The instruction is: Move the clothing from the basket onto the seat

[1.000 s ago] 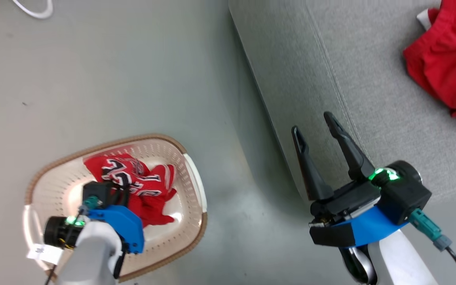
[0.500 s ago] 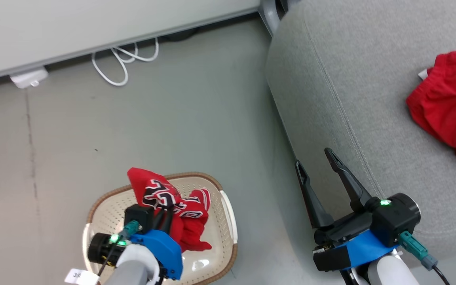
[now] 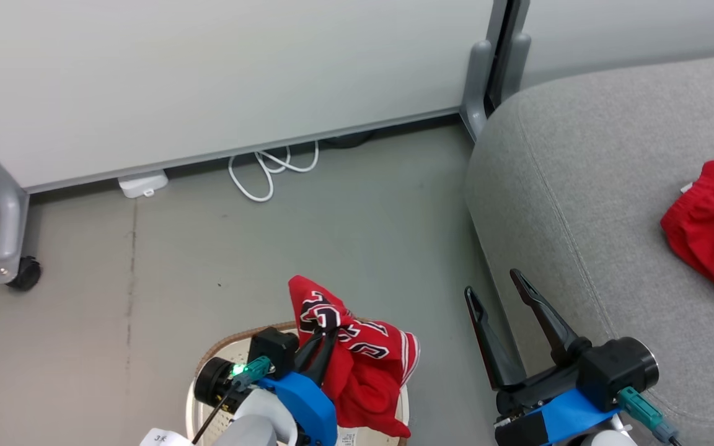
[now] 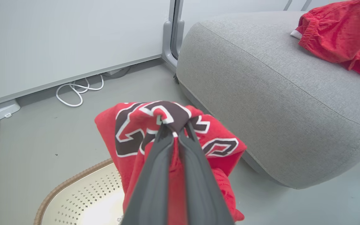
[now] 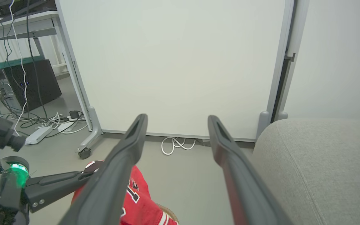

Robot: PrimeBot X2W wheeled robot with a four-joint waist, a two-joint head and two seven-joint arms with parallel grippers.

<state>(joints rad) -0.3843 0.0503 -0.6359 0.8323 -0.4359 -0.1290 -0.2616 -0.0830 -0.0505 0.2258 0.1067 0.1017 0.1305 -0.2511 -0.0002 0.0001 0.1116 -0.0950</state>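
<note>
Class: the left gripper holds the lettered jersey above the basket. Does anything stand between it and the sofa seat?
Mostly bare floor lies between the jersey and the sofa, but the open right gripper hangs beside the sofa's near edge, possibly across the path.

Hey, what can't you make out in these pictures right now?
Basket inside: head view, covered by the left gripper and the hanging jersey, and cut off by the bottom edge.
Jersey lettering: left wrist view, bunched in the gripper, unreadable.
Red garment on the sofa: head view, cut off by the right edge.
</note>
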